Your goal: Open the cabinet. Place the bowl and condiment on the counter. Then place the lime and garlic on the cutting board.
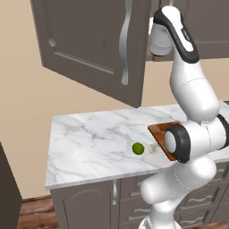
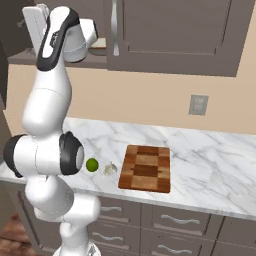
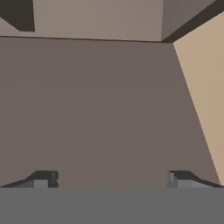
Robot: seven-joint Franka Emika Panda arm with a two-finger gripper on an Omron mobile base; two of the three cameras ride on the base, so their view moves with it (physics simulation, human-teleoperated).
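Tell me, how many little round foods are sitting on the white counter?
2. The lime lies on the counter, left of the cutting board. The garlic sits between them. More could hide behind the arm.

bright green lime (image 1: 137, 148), grey-veined white counter (image 1: 89, 143), brown checkered cutting board (image 2: 146, 168).

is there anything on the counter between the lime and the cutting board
Only the garlic. It lies just beside the lime, on the side toward the cutting board, so a straight path across the counter would meet it. The board's top is bare.
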